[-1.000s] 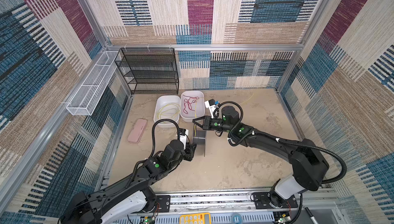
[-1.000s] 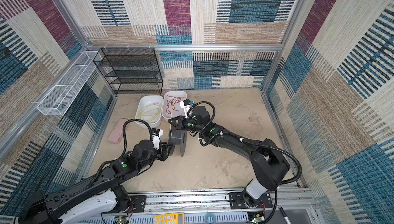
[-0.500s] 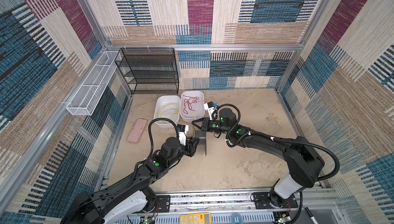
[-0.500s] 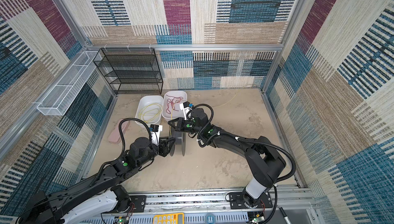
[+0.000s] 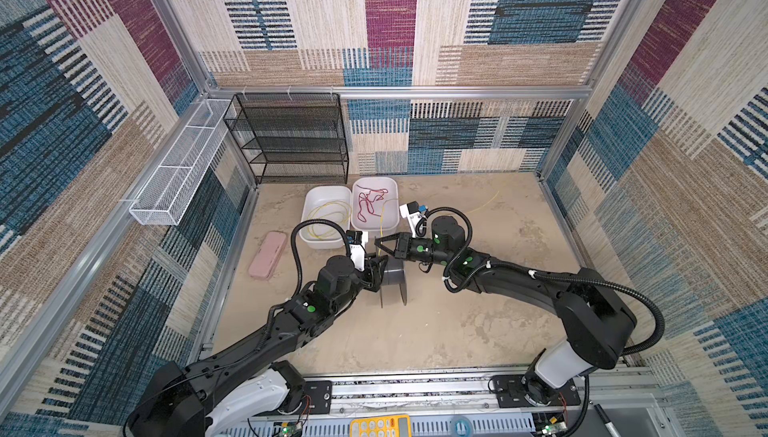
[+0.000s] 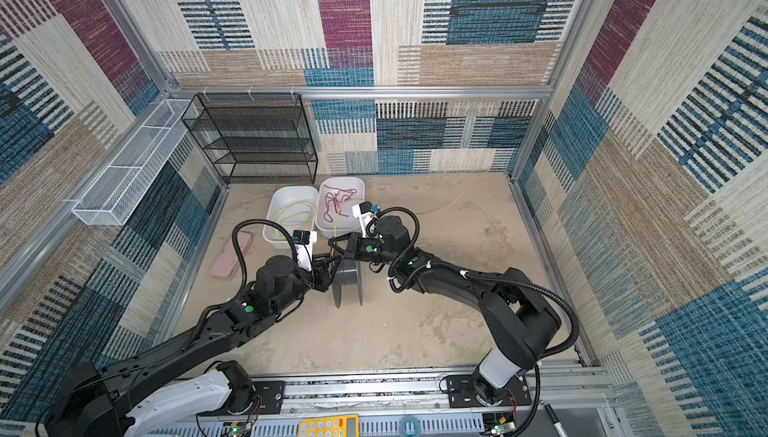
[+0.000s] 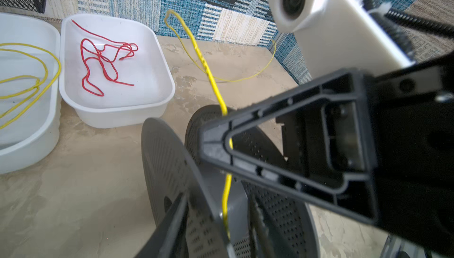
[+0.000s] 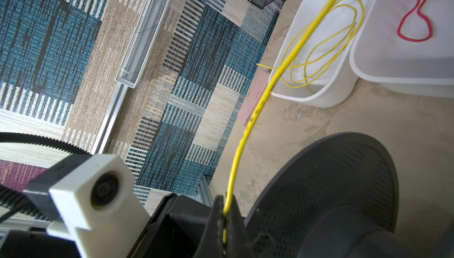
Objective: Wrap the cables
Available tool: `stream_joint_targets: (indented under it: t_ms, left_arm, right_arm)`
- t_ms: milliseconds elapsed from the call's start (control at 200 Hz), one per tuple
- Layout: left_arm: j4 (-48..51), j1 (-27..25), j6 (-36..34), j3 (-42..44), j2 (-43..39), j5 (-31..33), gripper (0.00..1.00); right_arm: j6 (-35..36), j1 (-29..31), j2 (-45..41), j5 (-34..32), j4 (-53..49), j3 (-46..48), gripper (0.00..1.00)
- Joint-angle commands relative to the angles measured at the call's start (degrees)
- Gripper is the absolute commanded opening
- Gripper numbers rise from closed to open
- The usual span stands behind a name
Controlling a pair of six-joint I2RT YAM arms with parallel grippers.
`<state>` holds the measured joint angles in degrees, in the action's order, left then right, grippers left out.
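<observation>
- Between the right jaws, which are pressed tight together, you have the yellow cable (image 8: 248, 126) pinched. It is a string-thin, glossy strand that curves away from the black plastic tips.
- Just past that pinch, the strand drops onto the smooth grey hub of the spool (image 7: 167, 166).
- Your left jaws stand apart low against the spool, with the hub and strand showing between them. You cannot tell whether they clamp it.
- That spool is dark grey plastic with two round flanges dotted with tiny holes. It stands on its edges on the desk (image 5: 457, 331), between your two arms.
- Beyond the spool, the cable rises in a loop and then trails, thin and slack, toward the back right of the mottled beige desk.
- Behind the spool you see two rounded white plastic tubs side by side and touching.
- One white tub (image 5: 324, 196) holds loose yellow loops (image 5: 328, 218) of more cable.
- Its neighbour (image 5: 386, 223) holds a tangled red cord (image 5: 368, 204).
- Left of the tubs lies a flat pink case (image 5: 268, 254) with rounded corners.
- At the back stands a black mesh shelf (image 5: 291, 135), and a long white mesh basket (image 5: 178, 173) hangs on the woven-patterned side wall.
</observation>
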<state>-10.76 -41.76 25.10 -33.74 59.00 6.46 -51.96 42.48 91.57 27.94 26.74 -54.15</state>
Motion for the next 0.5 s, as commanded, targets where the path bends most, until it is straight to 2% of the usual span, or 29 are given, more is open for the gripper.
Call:
stream_joint_targets:
  t_ms: [0, 80, 235, 496]
  left_arm:
    - [5.63, 0.05, -1.99, -2.59, 0.75, 2.93, 0.37]
    - [12.15, 0.09, -2.08, -5.74, 1.52, 4.09, 0.36]
    - [21.82, -0.01, -0.51, -9.55, 1.48, 2.48, 0.37]
    - [30.44, -0.31, 3.90, -13.57, 1.71, 0.30, 0.42]
  right_arm:
    - [-0.75, 0.08, -0.51, 0.03, 1.26, 0.60, 0.00]
    - [-0.81, 0.08, -0.60, -0.34, 1.32, 0.71, 0.00]
    - [-0.95, 0.10, -0.34, -1.02, 1.73, 0.80, 0.00]
    - [-1.07, 0.49, -0.05, -2.71, 1.92, 0.89, 0.00]
